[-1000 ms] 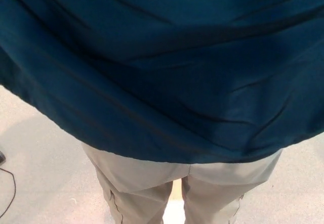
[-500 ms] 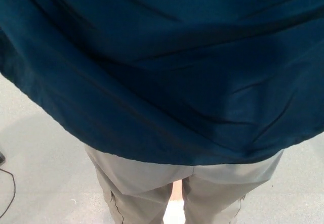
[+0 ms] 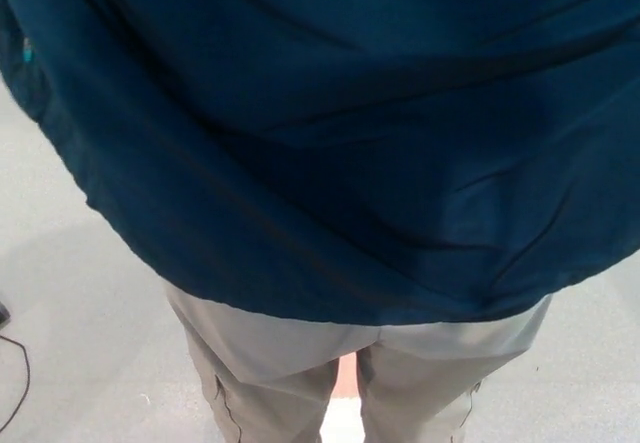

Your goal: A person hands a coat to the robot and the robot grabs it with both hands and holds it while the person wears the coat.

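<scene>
From the head view, neither robot hand shows, so their pose and whether they grip anything cannot be told. The dark blue coat point(image 3: 340, 133) fills nearly the whole upper picture, hanging close before the camera in soft creases, its curved hem running from the left edge down and across to the right. Below the hem stand a person's legs in beige trousers point(image 3: 300, 373), close together. Pale grey floor point(image 3: 70, 293) lies either side, with a thin black cable point(image 3: 20, 378) at the lower left.
</scene>
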### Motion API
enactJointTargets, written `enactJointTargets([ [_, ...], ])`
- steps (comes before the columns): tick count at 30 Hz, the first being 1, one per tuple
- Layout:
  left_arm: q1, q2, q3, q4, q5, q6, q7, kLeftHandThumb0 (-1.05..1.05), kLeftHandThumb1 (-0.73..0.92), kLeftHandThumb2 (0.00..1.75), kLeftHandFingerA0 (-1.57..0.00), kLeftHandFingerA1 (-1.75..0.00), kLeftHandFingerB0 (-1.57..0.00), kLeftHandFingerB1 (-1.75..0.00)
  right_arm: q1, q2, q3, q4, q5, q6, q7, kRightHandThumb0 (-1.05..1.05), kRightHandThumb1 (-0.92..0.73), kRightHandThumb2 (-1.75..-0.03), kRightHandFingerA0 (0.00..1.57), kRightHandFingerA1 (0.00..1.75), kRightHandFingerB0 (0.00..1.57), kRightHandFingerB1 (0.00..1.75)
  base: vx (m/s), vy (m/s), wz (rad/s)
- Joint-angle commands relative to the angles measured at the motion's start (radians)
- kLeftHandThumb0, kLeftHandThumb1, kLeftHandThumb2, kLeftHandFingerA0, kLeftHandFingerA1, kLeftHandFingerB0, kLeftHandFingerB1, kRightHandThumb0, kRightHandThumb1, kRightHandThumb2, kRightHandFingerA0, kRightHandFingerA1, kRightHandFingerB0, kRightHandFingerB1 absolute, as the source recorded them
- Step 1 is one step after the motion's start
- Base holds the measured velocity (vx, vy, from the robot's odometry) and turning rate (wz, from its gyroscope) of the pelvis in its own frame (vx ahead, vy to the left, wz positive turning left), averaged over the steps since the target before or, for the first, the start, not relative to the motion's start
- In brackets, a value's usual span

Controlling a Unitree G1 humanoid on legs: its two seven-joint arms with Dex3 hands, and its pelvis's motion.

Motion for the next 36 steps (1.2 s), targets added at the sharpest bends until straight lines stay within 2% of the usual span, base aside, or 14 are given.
enactJointTargets([
  [1, 0.734, -0.186, 0.346, -0.783, -0.210, 0.077, -0.100, -0.67, 0.92, 0.71, -0.01, -0.22, -0.08, -0.23, 0.720, 0.261, -0.206, -0.792, 0.127, 0.013, -0.065, -0.73, -0.76, -1.13, 0.11, 0.52, 0.00, 0.31, 0.00, 0.000, 0.00],
  [3, 0.794, -0.223, 0.354, -0.869, -0.214, 0.086, -0.112, -0.68, 0.76, 1.09, -0.01, -0.21, -0.04, -0.25, 0.779, 0.296, -0.206, -0.852, 0.149, 0.024, -0.057, -0.77, -0.90, -0.67, 0.05, 0.33, 0.08, 0.26, 0.00, 0.000, 0.00],
  [6, 0.908, -0.277, 0.380, -0.995, -0.235, 0.066, -0.117, -0.62, 0.92, 0.70, 0.00, -0.22, -0.06, -0.21, 0.886, 0.369, -0.188, -0.967, 0.163, 0.058, -0.050, -0.76, -0.71, -1.11, 0.00, 0.25, 0.08, 0.22, 0.00, 0.000, 0.00],
  [11, 1.080, -0.338, 0.437, -1.114, -0.205, 0.007, -0.085, -0.67, 0.90, 0.67, -0.04, -0.30, -0.10, -0.25, 1.122, 0.327, -0.246, -0.996, 0.290, -0.175, -0.023, -0.72, -0.86, -0.68, 0.00, 0.21, 0.22, 0.30, 0.00, 0.000, 0.00],
  [12, 1.129, -0.347, 0.454, -1.133, -0.205, -0.005, -0.093, -0.72, 0.71, 1.06, -0.02, -0.30, -0.08, -0.27, 1.130, 0.346, -0.271, -0.993, 0.229, -0.175, -0.059, -0.72, -0.81, -0.67, 0.07, 0.30, 0.14, 0.30, 0.00, 0.000, 0.00],
  [13, 1.203, -0.355, 0.473, -1.149, -0.237, -0.046, -0.101, -0.70, 0.64, 1.03, 0.00, -0.31, -0.08, -0.31, 1.144, 0.381, -0.286, -1.013, 0.144, -0.139, -0.095, -0.75, -0.60, -1.01, 0.01, 0.34, 0.05, 0.33, 0.00, 0.000, 0.00],
  [18, 1.352, -0.442, 0.430, -1.208, -0.365, -0.092, -0.073, -0.80, 0.57, 0.99, -0.02, -0.33, -0.07, -0.32, 1.238, 0.472, -0.205, -1.037, 0.012, -0.129, -0.182, -0.93, -0.66, -1.09, 0.00, 0.27, 0.14, 0.19, 0.00, 0.000, 0.00],
  [19, 1.404, -0.458, 0.415, -1.239, -0.374, -0.091, -0.084, -0.81, 0.78, 0.64, 0.00, -0.35, 0.00, -0.32, 1.290, 0.513, -0.188, -1.064, 0.000, -0.113, -0.192, -0.91, -0.67, -1.10, 0.07, 0.33, 0.09, 0.23, 0.00, 0.000, 0.00],
  [20, 1.454, -0.483, 0.406, -1.264, -0.358, -0.090, -0.078, -0.76, 0.57, 1.03, 0.00, -0.37, -0.01, -0.27, 1.317, 0.533, -0.174, -1.047, -0.018, -0.149, -0.234, -0.90, -0.68, -1.10, 0.00, 0.38, 0.12, 0.29, 0.00, 0.000, 0.00],
  [23, 1.550, -0.482, 0.370, -1.204, -0.446, -0.253, -0.041, -0.84, 0.54, 0.93, 0.00, -0.39, -0.09, -0.27, 1.364, 0.566, -0.139, -1.030, 0.038, -0.196, -0.237, -0.74, -0.77, -0.63, 0.05, 0.46, 0.10, 0.40, 0.00, 0.000, 0.00],
  [26, 1.621, -0.461, 0.324, -1.132, -0.534, -0.429, -0.024, -0.68, 0.62, 0.59, -0.02, -0.43, -0.13, -0.36, 1.413, 0.621, -0.099, -1.031, 0.008, -0.205, -0.268, -0.78, -0.63, -1.01, 0.03, 0.52, 0.06, 0.50, 0.00, 0.000, 0.00],
  [27, 1.633, -0.479, 0.324, -1.118, -0.484, -0.451, 0.006, -0.71, 0.48, 0.86, -0.04, -0.39, -0.11, -0.46, 1.429, 0.643, -0.081, -1.007, -0.009, -0.222, -0.299, -0.76, -0.86, -0.66, 0.09, 0.49, 0.13, 0.40, 0.00, 0.000, 0.00],
  [30, 1.690, -0.514, 0.267, -1.042, -0.393, -0.539, 0.067, -0.71, 0.75, 0.63, -0.06, -0.38, -0.12, -0.31, 1.554, 0.727, 0.009, -0.996, -0.079, -0.230, -0.350, -0.74, -0.66, -0.99, 0.12, 0.53, 0.18, 0.51, 0.00, 0.000, 0.00],
  [36, 1.685, -0.588, 0.230, -0.899, 0.166, -0.431, 0.457, -0.65, 0.82, 0.64, -0.18, -0.45, -0.18, -0.36, 1.819, 0.748, 0.035, -0.912, -0.174, -0.312, -0.430, -0.68, -0.89, -0.67, 0.11, 0.60, 0.19, 0.41, 0.00, 0.000, 0.00],
])
